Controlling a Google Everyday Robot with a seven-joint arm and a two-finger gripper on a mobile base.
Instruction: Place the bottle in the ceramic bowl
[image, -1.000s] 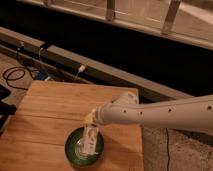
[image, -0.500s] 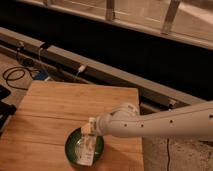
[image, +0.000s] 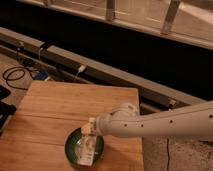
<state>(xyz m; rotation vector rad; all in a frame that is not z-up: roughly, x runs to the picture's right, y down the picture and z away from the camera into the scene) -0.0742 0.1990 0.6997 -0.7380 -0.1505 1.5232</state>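
one white arm (image: 160, 122) reaches in from the right edge, across the right side of a wooden table (image: 60, 112), and ends at the gripper (image: 91, 129), which sits at the upper right rim of the ceramic bowl (image: 72, 147). whether its fingers are spread or pinched together cannot be told from this view.

just below the gripper, and touching or nearly touching it at its top end, the bottle (image: 88, 150) lies inside the dark-green bowl, its pale body slanting down from the gripper toward the bowl's near side. whether the gripper has hold of the bottle cannot be told either.

the bowl stands on the table directly beneath and slightly left of the gripper, close to the table's near edge.

far to the gripper's upper left, past the table's far left corner, a black cable (image: 14, 76) coils on the floor. beyond the table, above the gripper, a long grey rail (image: 100, 70) runs slantwise, with dark wall behind it.
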